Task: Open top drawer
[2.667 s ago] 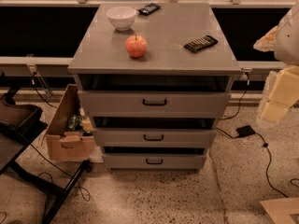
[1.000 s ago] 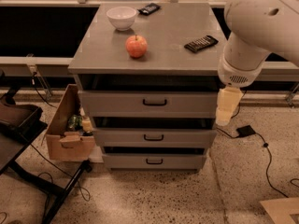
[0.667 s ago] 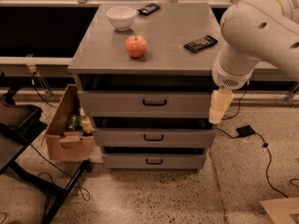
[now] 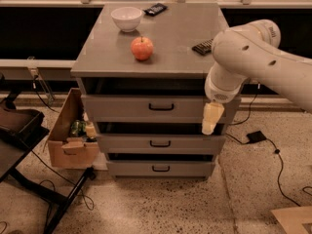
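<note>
The top drawer (image 4: 126,108) is the uppermost and tallest of three grey fronts in the cabinet, with a small black bar handle (image 4: 161,107) at its middle. Its front stands slightly forward of the cabinet top, with a dark gap above it. My gripper (image 4: 210,119) hangs from the white arm (image 4: 253,57) in front of the drawer's right end, well right of the handle, pointing down.
On the cabinet top (image 4: 165,38) lie an apple (image 4: 142,48), a white bowl (image 4: 126,18) and two dark flat objects (image 4: 202,47) (image 4: 156,9). A cardboard box (image 4: 70,133) stands at the cabinet's left. Cables (image 4: 273,150) run over the floor at the right.
The arm has swung in from the right edge to the cabinet front, and the gripper has moved left and down across the top drawer's right end.
</note>
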Robot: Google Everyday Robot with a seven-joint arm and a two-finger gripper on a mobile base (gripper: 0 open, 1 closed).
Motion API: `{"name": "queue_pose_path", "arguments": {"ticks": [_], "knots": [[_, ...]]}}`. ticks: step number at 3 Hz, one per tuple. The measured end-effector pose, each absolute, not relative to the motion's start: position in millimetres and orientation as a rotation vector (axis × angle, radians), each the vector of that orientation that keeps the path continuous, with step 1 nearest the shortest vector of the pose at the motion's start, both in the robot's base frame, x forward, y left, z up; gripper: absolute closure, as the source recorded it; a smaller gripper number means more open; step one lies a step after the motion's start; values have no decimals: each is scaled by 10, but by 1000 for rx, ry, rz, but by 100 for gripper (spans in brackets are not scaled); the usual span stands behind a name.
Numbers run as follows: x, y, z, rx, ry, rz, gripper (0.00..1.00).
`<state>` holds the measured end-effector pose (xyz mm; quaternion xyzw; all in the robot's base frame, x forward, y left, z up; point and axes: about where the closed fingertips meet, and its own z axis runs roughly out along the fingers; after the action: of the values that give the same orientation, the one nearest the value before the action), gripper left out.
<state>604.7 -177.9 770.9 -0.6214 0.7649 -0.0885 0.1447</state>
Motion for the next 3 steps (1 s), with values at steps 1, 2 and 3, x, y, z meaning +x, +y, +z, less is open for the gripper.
{"name": "queue_pose_path", "arguments": {"ticks": [1,2,3], "knots": [[6191,-1714,7438,-1818,2216,-246,0],[6369,-1769,7209,-1824,2239,-250,0],[6578,-1769,7024,-1827,2249,-242,0]]}}
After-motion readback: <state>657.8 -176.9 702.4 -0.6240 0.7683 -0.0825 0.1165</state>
